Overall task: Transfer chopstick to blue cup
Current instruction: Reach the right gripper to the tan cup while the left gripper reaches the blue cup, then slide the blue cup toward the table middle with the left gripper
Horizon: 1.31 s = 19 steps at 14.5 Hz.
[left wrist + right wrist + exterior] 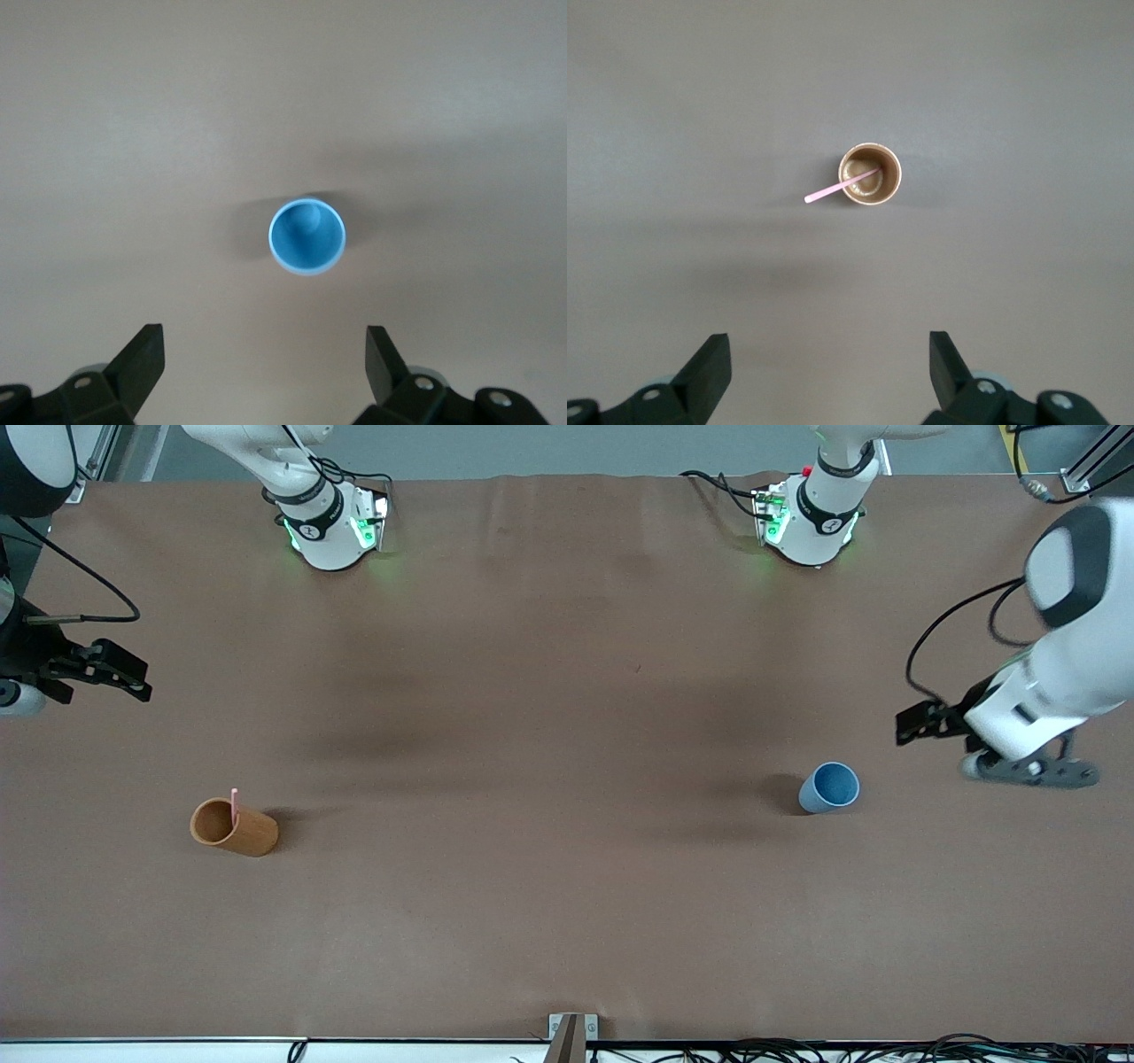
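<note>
A: Count the items, largest first.

B: One brown table (567, 691); two grippers, left gripper (266, 363) and right gripper (830, 367), both spread wide, empty, aloft; one orange-brown cup (234, 827); one blue cup (830, 787), empty.

A: Chopstick?

B: One chopstick (840, 186), leaning inside the orange-brown cup.
</note>
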{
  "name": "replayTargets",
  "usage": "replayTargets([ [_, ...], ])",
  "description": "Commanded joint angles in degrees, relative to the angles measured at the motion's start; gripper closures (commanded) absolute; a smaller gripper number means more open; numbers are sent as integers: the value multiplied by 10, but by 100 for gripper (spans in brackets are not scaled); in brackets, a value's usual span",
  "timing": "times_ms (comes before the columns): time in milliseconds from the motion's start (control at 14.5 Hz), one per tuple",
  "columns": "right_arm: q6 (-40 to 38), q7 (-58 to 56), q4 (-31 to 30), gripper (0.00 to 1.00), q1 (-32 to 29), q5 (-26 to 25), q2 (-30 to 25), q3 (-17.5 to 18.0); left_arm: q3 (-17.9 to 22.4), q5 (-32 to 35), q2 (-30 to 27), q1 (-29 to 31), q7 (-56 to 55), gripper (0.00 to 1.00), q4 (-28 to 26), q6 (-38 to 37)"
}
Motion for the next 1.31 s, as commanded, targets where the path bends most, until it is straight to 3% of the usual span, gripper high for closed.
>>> replayTargets([
  [0,22,1,-7,7,-7,-14,7,1,-2,3,30,0,-4,0,-57,87],
  [484,118,3,-8,13,2,-51,117,7,-2,3,111,1,-5,2,-80,171],
  [622,144,6,-8,16,4,-51,142,8,-2,3,119,1,-5,24,-94,178],
  [830,155,14,-15,22,12,-51,165,8,-2,4,126,0,-3,80,-105,196],
  [899,165,16,-27,24,14,-52,166,8,-2,5,128,0,2,93,-103,197],
  [968,182,17,-43,27,18,-52,166,8,-3,7,131,-1,3,98,-101,197],
  [1245,265,46,-119,35,28,-84,158,9,-7,13,124,-7,0,100,-85,190],
])
